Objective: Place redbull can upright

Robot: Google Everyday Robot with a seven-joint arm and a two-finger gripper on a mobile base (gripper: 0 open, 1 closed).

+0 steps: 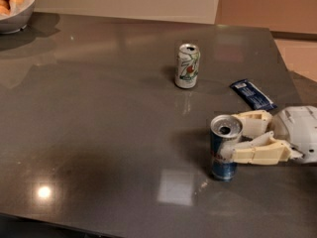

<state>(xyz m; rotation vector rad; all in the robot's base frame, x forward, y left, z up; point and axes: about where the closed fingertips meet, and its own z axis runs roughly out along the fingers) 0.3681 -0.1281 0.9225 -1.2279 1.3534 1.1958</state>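
Note:
The redbull can (221, 166) stands upright on the dark grey table (99, 133), right of the middle, its silver top with the open tab facing up. My gripper (233, 137) reaches in from the right edge. Its cream fingers (257, 153) sit on either side of the can's upper half, shut on it. The can's base touches the table top.
A shorter white can with green and red print (187, 66) stands upright further back. A flat dark-blue snack wrapper (252, 94) lies behind my gripper. A white bowl of fruit (14, 6) sits at the far left corner. The table's right edge runs close to my arm.

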